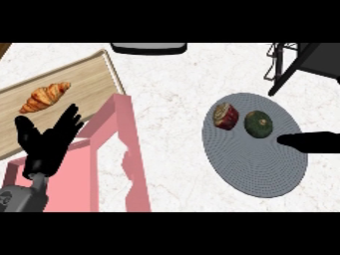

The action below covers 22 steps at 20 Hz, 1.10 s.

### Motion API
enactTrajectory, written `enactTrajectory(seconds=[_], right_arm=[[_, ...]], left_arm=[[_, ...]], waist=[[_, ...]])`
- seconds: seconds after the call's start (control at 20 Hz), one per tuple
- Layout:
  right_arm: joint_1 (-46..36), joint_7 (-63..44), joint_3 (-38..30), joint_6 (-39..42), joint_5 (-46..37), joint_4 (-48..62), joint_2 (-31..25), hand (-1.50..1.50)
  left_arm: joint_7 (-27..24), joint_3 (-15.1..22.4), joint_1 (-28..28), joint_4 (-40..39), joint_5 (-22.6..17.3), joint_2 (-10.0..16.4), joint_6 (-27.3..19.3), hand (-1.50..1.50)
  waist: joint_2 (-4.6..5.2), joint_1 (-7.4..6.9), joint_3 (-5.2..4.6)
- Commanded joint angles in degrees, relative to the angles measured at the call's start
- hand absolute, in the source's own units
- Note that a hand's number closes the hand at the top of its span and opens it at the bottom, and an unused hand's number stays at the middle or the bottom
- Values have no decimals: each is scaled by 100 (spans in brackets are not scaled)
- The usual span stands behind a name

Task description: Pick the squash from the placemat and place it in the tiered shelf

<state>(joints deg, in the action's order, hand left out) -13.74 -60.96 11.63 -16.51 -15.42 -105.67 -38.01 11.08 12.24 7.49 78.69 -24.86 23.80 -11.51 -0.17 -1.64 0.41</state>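
A dark green round squash [258, 124] lies on the grey round placemat [257, 174], right of centre. My right hand [319, 142] comes in from the right edge, open. One part of it reaches left and ends just below and right of the squash without touching it, and another part stands higher up at the edge. The tiered shelf [117, 144], a pink frame with a separate light wooden tray behind it, is at the left. My left hand [46, 142] rests open, fingers up, in front of the shelf and holds nothing.
A reddish-brown and cream food item [225, 115] sits on the placemat just left of the squash. A croissant [46, 97] lies on the wooden tray behind the shelf. A black stand [305, 60] is at the top right, and a dark object [148, 48] at the top edge.
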Motion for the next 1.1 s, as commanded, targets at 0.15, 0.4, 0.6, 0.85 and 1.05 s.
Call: enactTrajectory(seconds=[0.15,0.4,0.6,0.85,1.05], right_arm=[[-1030,-1005,322,683,-85,940,326,-150],[-1189,-1237,715,551,-543,1449,886,-150],[-1227,-1698,787,574,-920,1258,1023,-150],[-1051,-1691,872,530,-1390,1464,1361,-150],[-1025,-1452,720,669,-1455,1629,1455,-150]], left_arm=[[88,118,-327,-273,193,-261,-213,0],[290,-72,-40,-425,135,-118,-36,0],[161,-280,-290,-479,54,49,172,0],[378,-113,-238,-212,258,-81,-1,0],[293,-328,-253,-304,161,-82,151,0]], waist=[[45,11,-50],[52,67,-49],[17,141,-54],[6,167,-47],[10,163,-46]])
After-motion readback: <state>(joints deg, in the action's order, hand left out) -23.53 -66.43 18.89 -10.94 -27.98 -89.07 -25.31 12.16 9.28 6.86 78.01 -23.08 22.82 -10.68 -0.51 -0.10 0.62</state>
